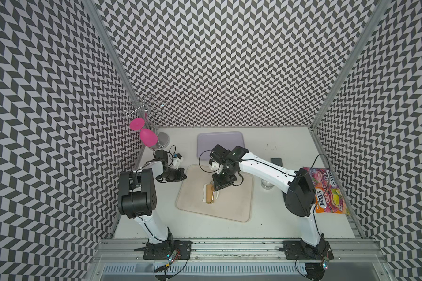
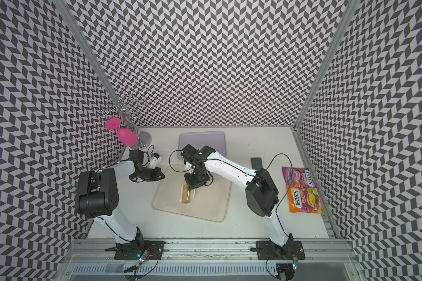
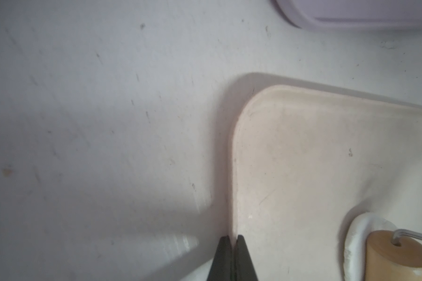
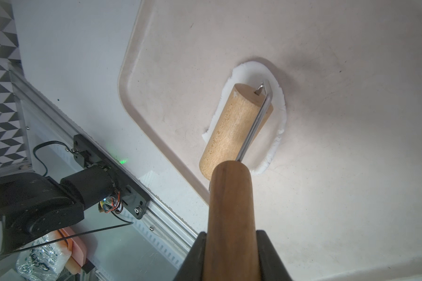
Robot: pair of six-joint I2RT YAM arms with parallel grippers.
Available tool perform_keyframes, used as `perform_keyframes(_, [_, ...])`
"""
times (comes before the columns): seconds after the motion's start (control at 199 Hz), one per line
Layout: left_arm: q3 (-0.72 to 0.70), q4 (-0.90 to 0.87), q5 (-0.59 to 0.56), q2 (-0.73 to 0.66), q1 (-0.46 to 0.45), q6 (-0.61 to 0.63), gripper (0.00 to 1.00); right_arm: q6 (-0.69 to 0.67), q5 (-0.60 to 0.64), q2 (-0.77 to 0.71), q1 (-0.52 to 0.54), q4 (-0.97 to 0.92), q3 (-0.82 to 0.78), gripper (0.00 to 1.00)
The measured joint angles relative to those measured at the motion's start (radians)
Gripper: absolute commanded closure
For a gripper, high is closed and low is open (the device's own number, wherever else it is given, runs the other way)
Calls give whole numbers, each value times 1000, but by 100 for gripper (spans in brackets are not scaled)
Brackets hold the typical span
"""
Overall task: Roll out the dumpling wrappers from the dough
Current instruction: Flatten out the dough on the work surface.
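The right gripper [image 4: 232, 243] is clamped on the handle [image 4: 229, 194] of the wooden roller [image 4: 232, 129], which sits on the dough [image 4: 279, 114] just left of the middle of the beige tray [image 4: 180, 60]. The dough is a narrow oval, long axis parallel to the roller's, so I judge the stroke must run across it. The left gripper [image 3: 233, 243], closed, is at the tray's rim, well off the dough.

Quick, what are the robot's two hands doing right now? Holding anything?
Left gripper: shut, at the edge of the beige tray.
Right gripper: shut on the rolling pin.
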Motion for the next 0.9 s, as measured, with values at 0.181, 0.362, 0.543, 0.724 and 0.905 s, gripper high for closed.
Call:
perform_keyframes(0.181, [0, 0, 0, 0, 0, 0, 100, -8, -78, -3, -35, 35, -35, 100])
perform_keyframes(0.362, [0, 0, 0, 0, 0, 0, 100, -8, -111, 13, -44, 45, -35, 100])
perform_keyframes(0.543, [0, 0, 0, 0, 0, 0, 100, -7, -113, 24, -43, 49, -31, 100])
perform_keyframes(0.724, [0, 0, 0, 0, 0, 0, 100, -6, -94, 22, -32, 53, -30, 100])
perform_keyframes(0.905, [0, 0, 0, 0, 0, 0, 100, -7, -74, 15, -19, 49, -16, 100])
